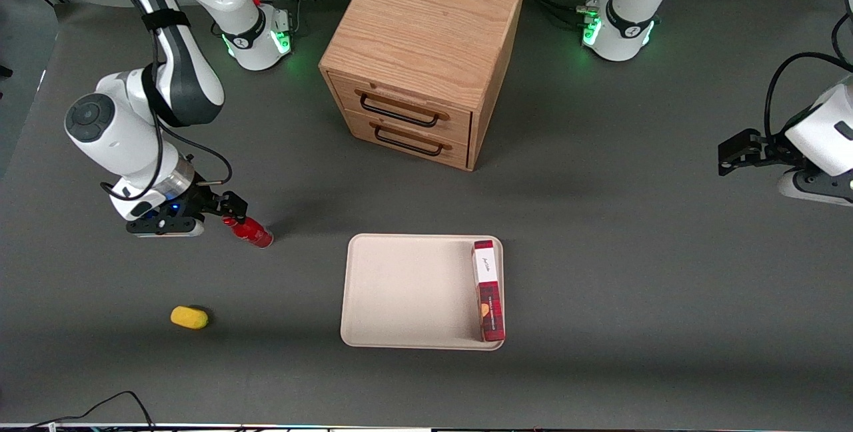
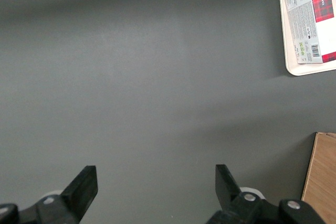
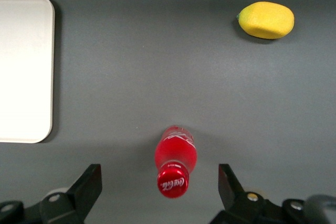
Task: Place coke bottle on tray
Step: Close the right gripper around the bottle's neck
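1. The coke bottle (image 1: 252, 231) (image 3: 175, 161) stands on the grey table (image 1: 600, 252), below the spread fingers of the gripper (image 1: 228, 213) (image 3: 157, 187), untouched.
2. The tray (image 1: 406, 292) (image 3: 21, 66) lies well apart, toward the parked arm's end, holding a red plaid box (image 1: 488, 289).
3. A yellow oval object (image 1: 190, 317) (image 3: 266, 20) rests nearer the front camera; a wooden cabinet (image 1: 426, 52) stands farther away.

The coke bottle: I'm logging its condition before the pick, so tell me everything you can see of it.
The coke bottle is small, glossy and all red, with a narrow neck, a red cap bearing white script, and more white lettering on its body. It looks like plastic. It stands on the dark grey table, capped and apparently intact. It is off the tray, toward the working arm's end. The gripper is open, its fingers above the bottle, not touching it.
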